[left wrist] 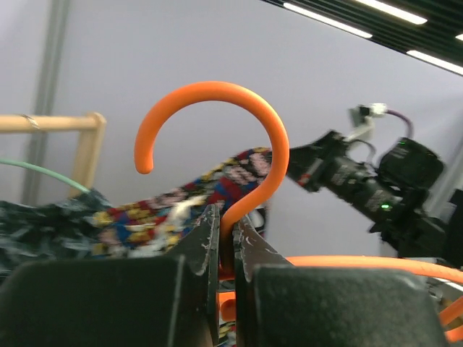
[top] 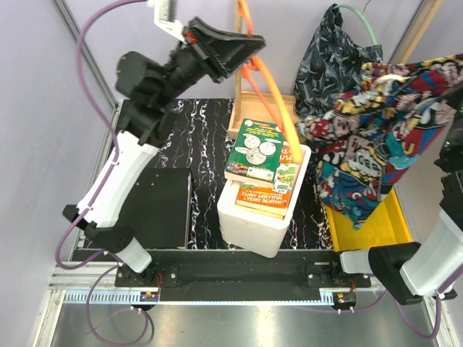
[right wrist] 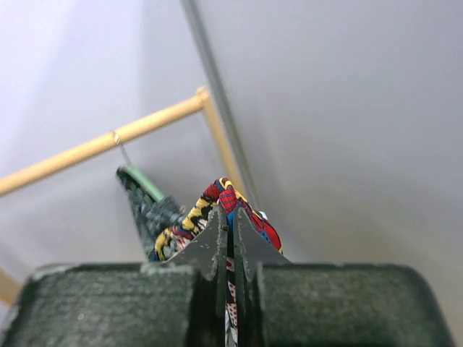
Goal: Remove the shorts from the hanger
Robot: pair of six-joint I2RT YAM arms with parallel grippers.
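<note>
Comic-print shorts (top: 369, 137) stretch through the air on the right, above the yellow bin (top: 383, 225), and their left edge meets the orange hanger (left wrist: 239, 123). Further back, the dark leafy shorts (top: 333, 61) hang on a green hanger (top: 359, 16) from the wooden rail (right wrist: 108, 141). Left gripper (left wrist: 226, 242) pinches the orange hanger's neck just below the hook. Right gripper (right wrist: 226, 238) is clamped tight on a fold of the comic-print shorts.
</note>
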